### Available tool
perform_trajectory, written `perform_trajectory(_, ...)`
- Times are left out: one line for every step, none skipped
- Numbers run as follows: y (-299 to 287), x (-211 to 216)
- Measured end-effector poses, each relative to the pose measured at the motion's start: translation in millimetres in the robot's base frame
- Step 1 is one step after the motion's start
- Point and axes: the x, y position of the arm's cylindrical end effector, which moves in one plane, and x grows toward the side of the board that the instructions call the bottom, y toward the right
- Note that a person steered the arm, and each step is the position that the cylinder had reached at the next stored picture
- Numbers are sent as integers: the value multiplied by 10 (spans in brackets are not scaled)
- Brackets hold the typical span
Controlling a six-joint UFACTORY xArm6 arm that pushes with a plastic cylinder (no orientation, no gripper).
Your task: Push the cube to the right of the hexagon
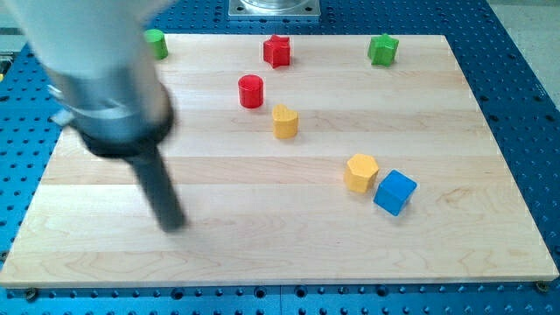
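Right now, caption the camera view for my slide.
Blue cube already sits right of the yellow hexagon, touching it; my tip is far toward the view's left.

A pale wooden worktop (262, 254), made of long planks with grain running across the view, fills most of the frame. Around it lies a blue metal base plate (525, 105) dotted with regular rows of small holes. At the view's top a grey metal mounting plate (274, 9) sits just beyond the worktop's edge. Light is even and soft.
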Motion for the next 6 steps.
perform_trajectory(1148,108)
perform_trajectory(1735,-134)
perform_trajectory(2083,-285)
perform_trajectory(2280,-662)
perform_trajectory(2418,-903)
perform_trajectory(2571,-727)
